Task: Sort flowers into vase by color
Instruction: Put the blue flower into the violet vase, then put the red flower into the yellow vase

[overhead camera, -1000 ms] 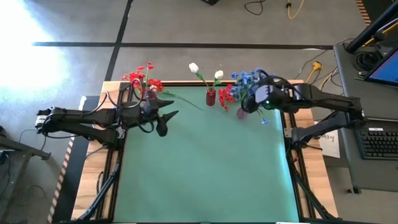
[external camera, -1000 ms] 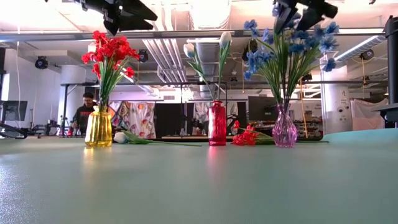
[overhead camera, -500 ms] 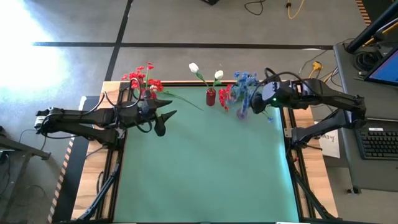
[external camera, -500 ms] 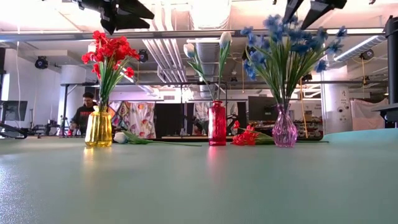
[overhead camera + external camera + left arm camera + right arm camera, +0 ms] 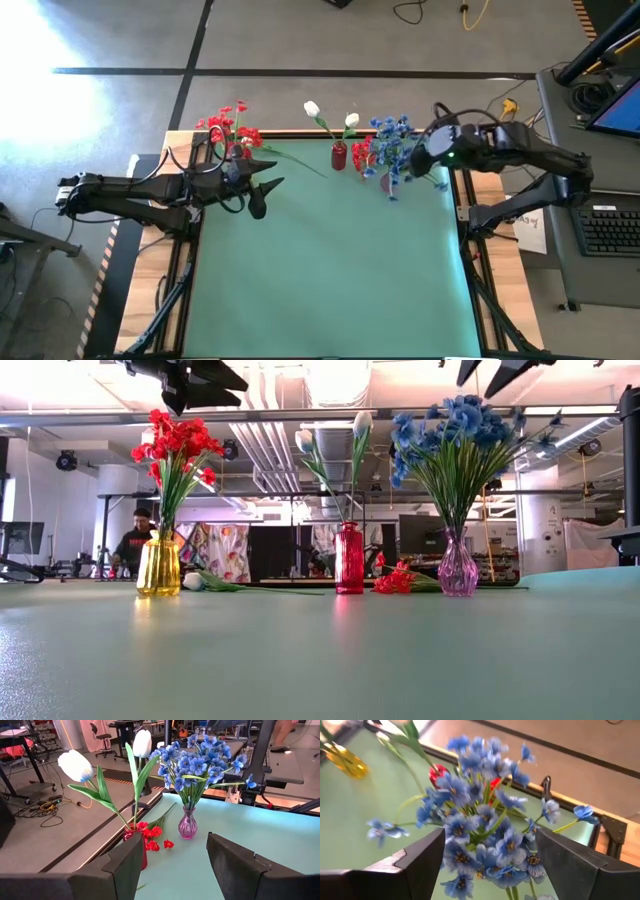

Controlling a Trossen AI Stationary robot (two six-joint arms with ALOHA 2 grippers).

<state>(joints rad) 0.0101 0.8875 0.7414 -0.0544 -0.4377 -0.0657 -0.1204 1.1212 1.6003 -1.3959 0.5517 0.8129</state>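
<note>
While the right gripper (image 5: 487, 865) is held above the blue flowers (image 5: 455, 445) in the purple vase (image 5: 458, 568), its fingers are spread wide and nothing is gripped between them. The left gripper (image 5: 172, 865) is parted too, empty, and is held over the table (image 5: 330, 270) near the yellow vase (image 5: 159, 565) of red flowers (image 5: 175, 445). White tulips (image 5: 335, 445) are seen in the red vase (image 5: 348, 560), beside which one red flower (image 5: 398, 580) and one white flower (image 5: 215, 582) lie flat. No writing can be read.
</note>
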